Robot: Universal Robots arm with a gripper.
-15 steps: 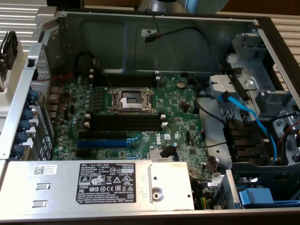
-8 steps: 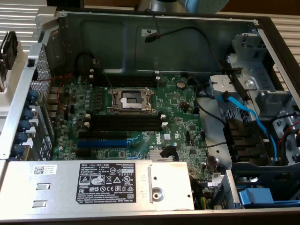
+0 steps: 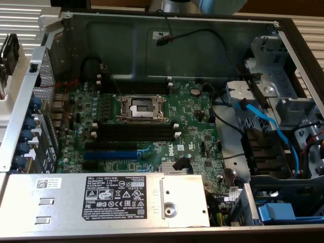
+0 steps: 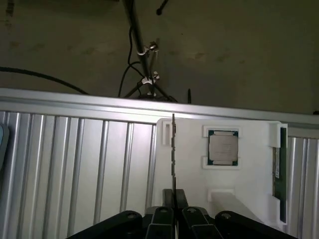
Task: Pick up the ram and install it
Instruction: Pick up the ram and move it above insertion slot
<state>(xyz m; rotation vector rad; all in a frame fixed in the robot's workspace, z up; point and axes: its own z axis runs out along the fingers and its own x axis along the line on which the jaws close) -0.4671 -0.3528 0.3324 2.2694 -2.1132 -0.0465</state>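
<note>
Jaws pinch the long, narrow dark-green ram stick (image 4: 173, 149), seen edge-on, over the white plastic tray (image 4: 189, 169); can't tell if it's clear of the tray. Tray also holds a square silver CPU chip (image 4: 223, 149) and a second green stick (image 4: 279, 169), on the ribbed metal surface (image 4: 75, 169). Exterior view: green motherboard (image 3: 192, 116), long black memory slots (image 3: 134, 132) beside the silver CPU socket (image 3: 142, 107).

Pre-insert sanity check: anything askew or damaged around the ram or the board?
Nothing stands out. The ram stands straight, edge-on, clamped in the gripper at the white tray; the motherboard's black memory slots look empty and undamaged.
</note>
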